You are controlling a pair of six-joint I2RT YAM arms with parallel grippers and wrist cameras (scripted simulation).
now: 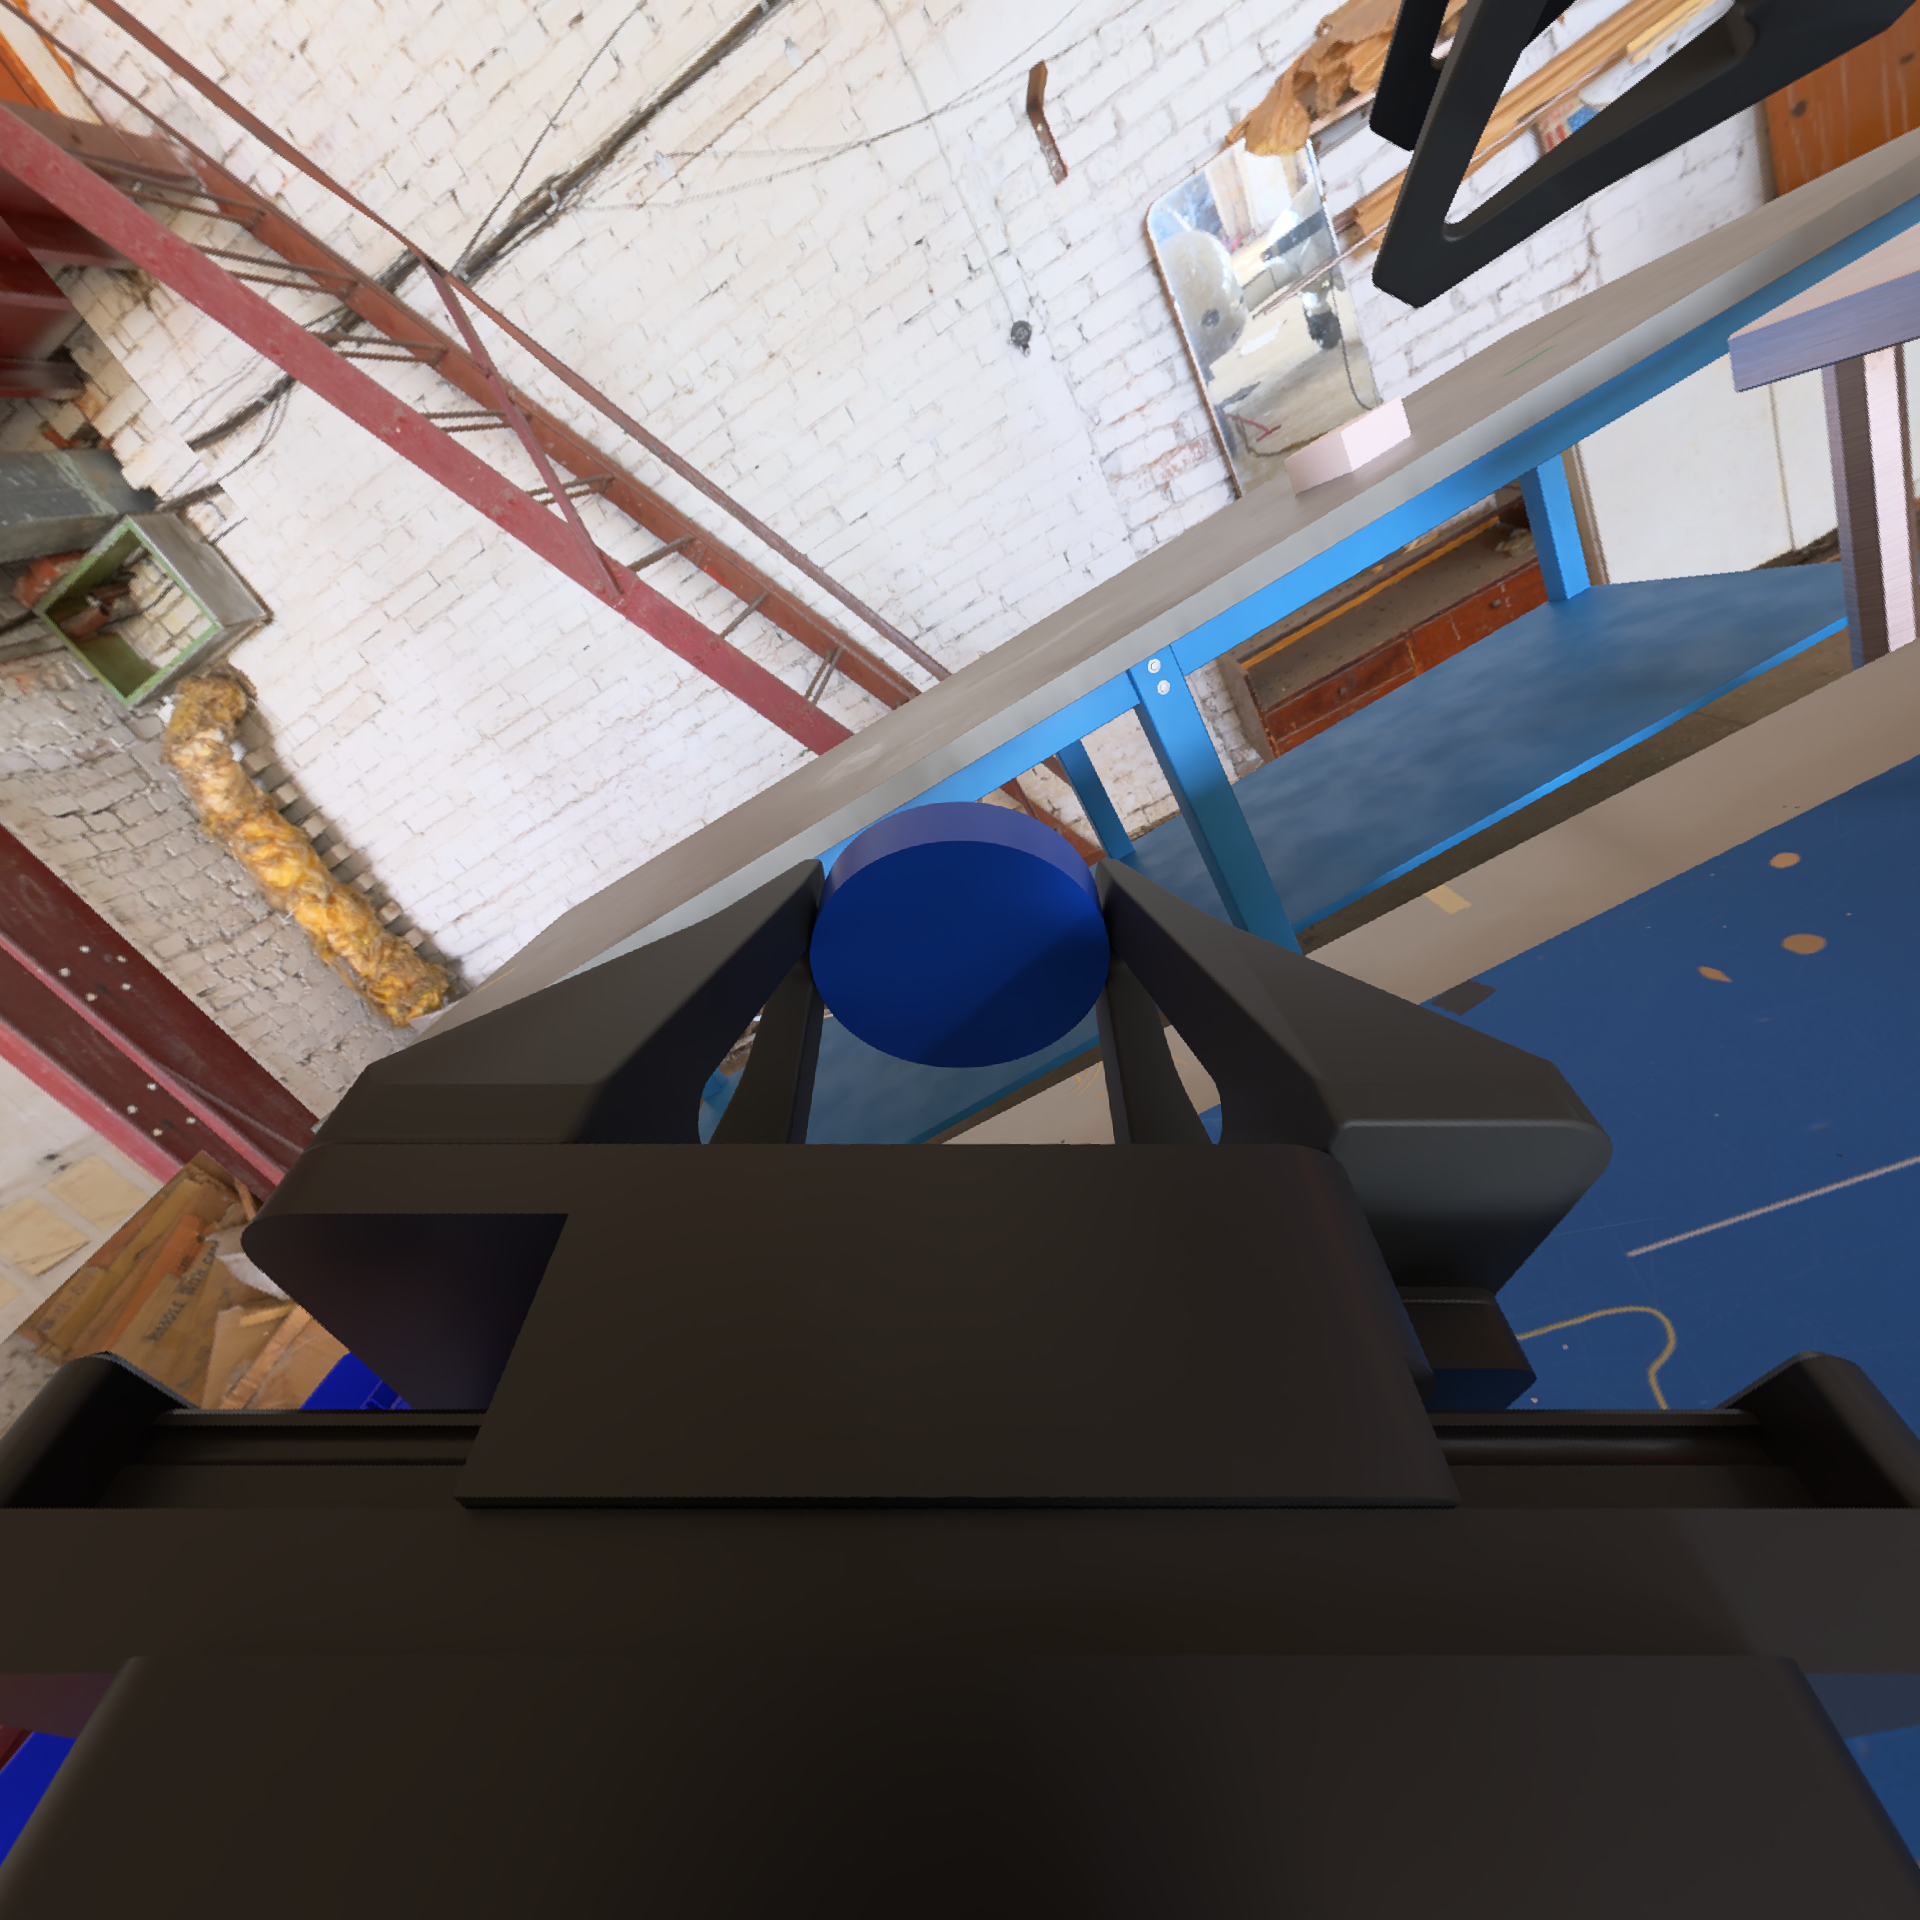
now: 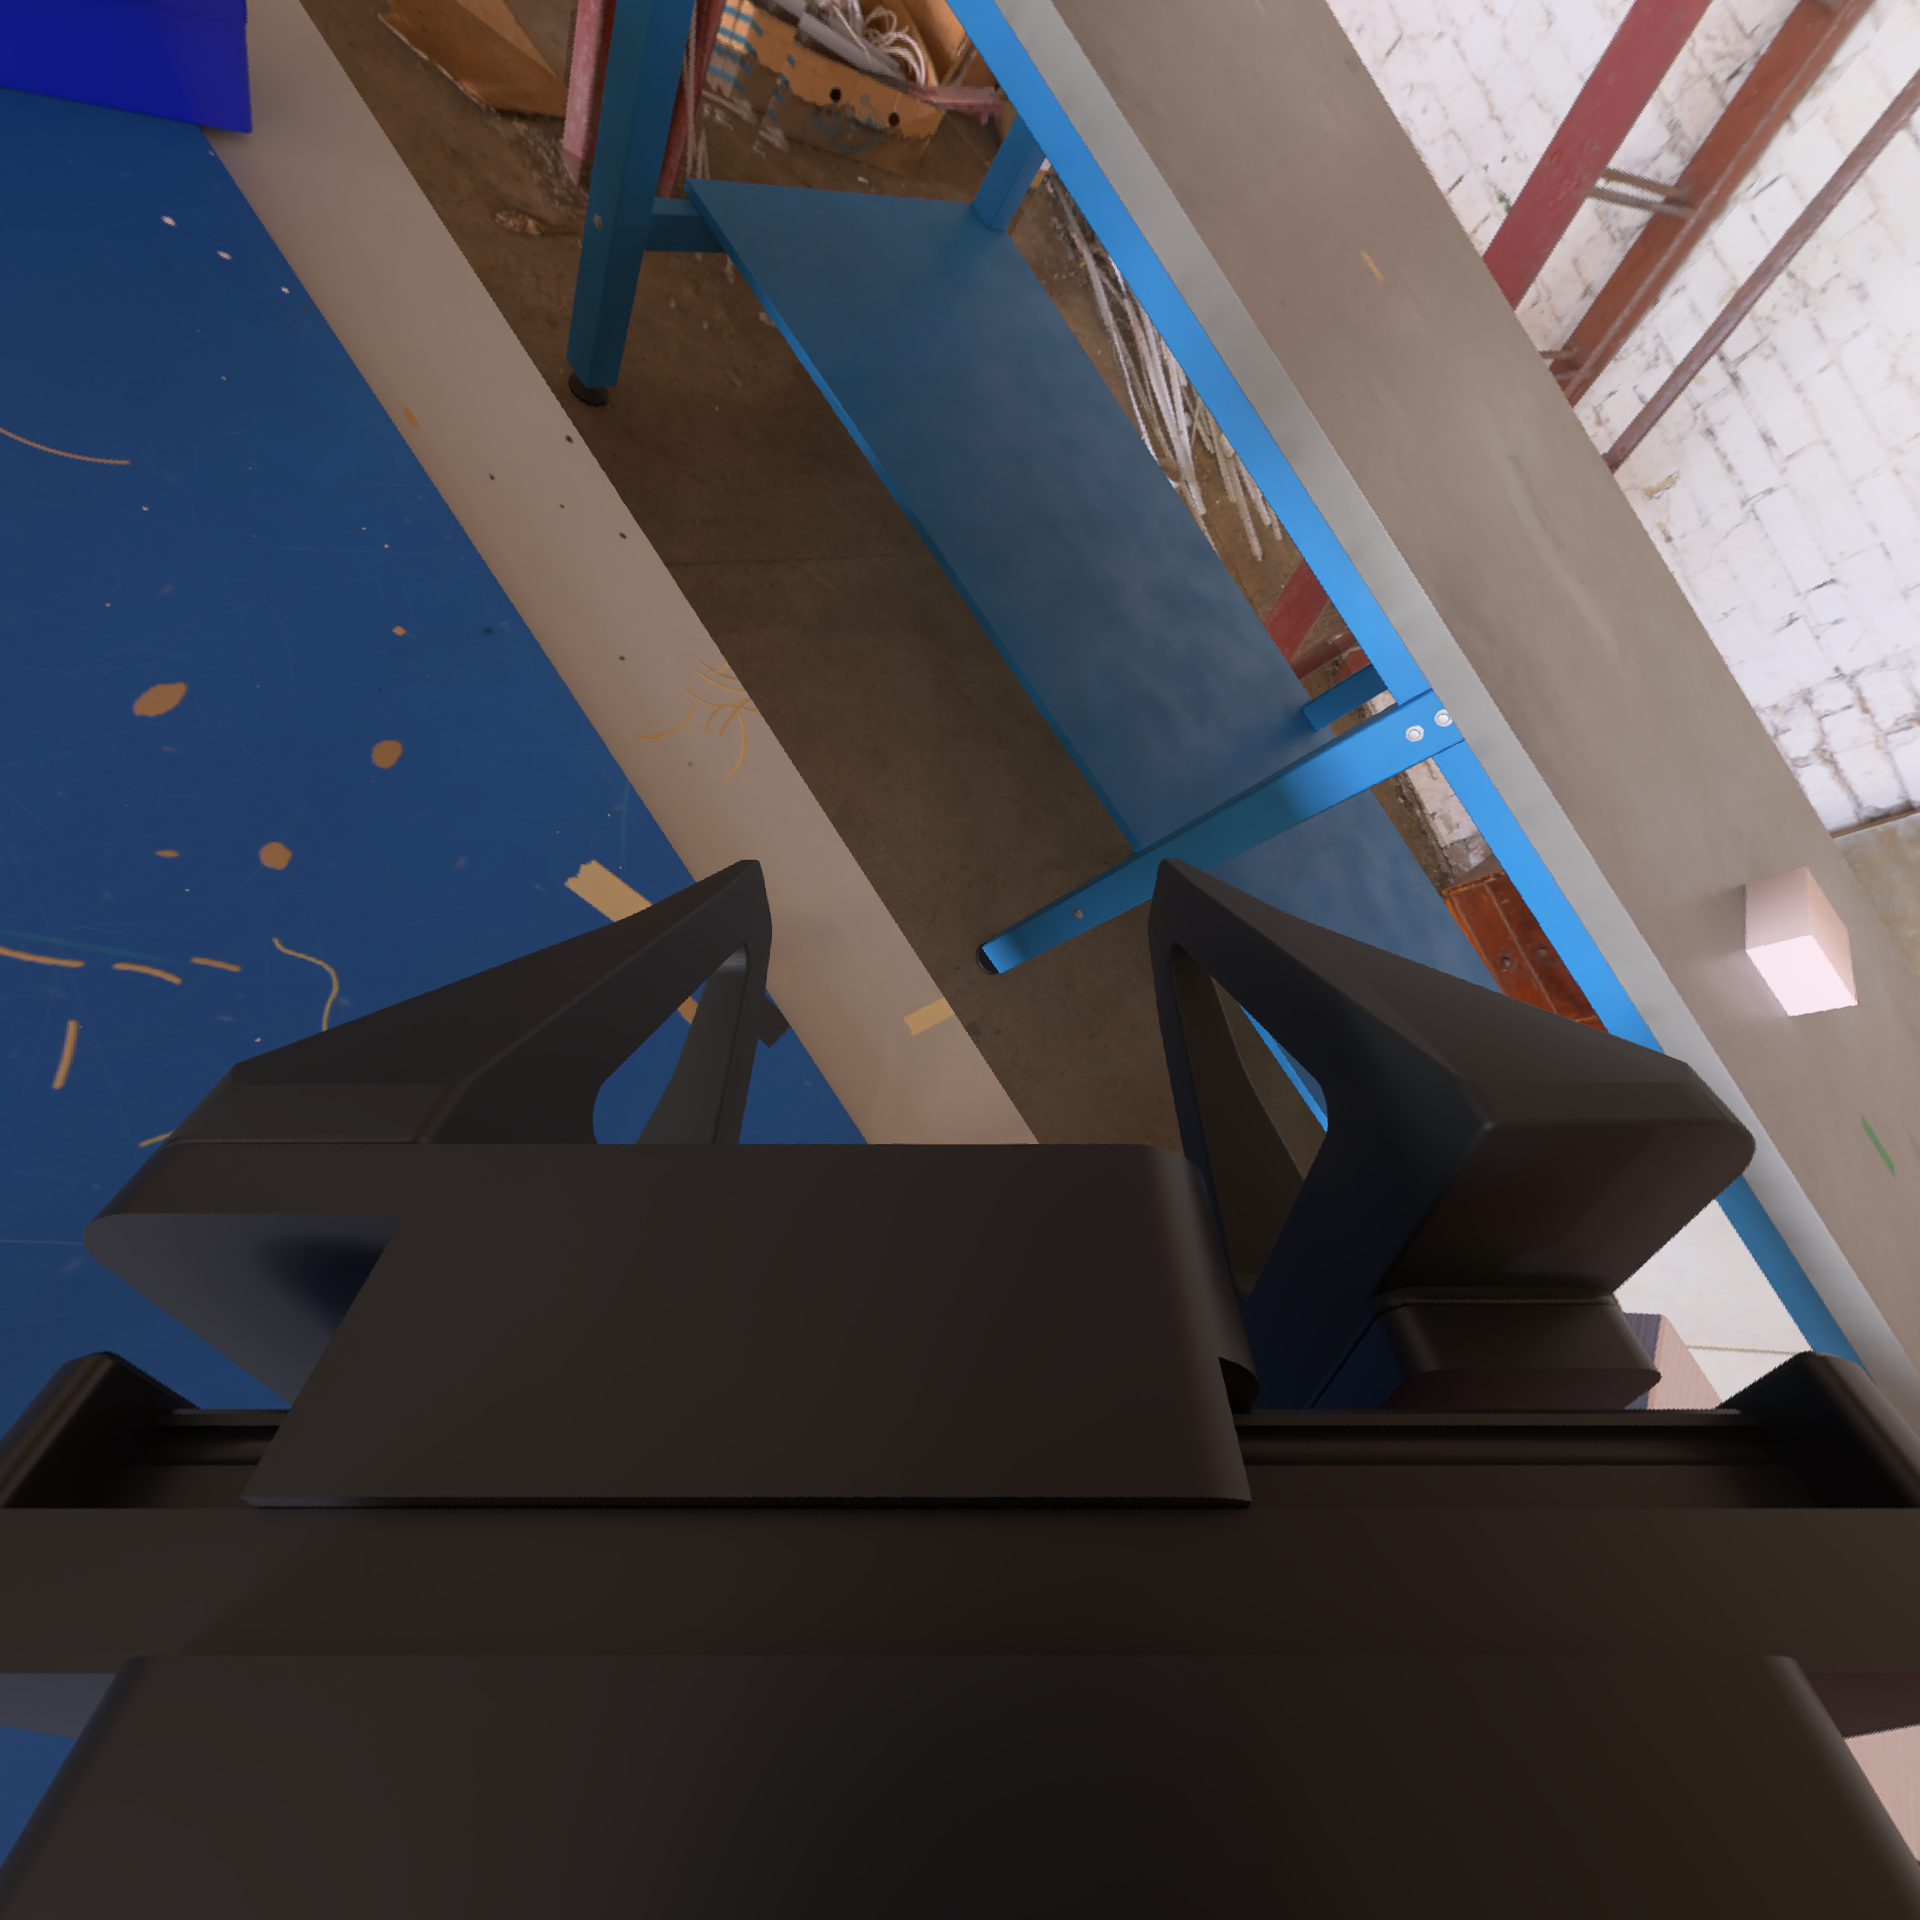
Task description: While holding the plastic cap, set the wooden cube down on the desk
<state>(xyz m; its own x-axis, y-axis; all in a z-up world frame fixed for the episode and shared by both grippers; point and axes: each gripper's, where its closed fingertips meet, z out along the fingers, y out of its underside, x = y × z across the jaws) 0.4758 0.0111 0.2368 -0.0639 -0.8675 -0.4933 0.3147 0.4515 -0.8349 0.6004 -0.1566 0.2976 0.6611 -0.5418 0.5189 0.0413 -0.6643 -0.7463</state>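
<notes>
**Left hand grips the blue cap, right hand is spread and empty**

In the left wrist view, the left hand is clenched on the plastic cap, a round blue disc that sits between the two black fingers, touching both. Behind the cap the grey tabletop runs as a tilted band from the lower left to the upper right, on a blue frame with a blue shelf below. Far on this tabletop lies the wooden cube, a pale pinkish block, well apart from the cap. A mirror leans on the white brick wall just behind the cube. In the upper right corner the other hand hangs above the tabletop. Nothing stands between the cap and the cube.

In the right wrist view, the right hand is released: its fingers are wide apart and hold nothing. The cube rests on the tabletop to the right of the fingers, not touching them. The blue floor with orange spots is at the left.
</notes>
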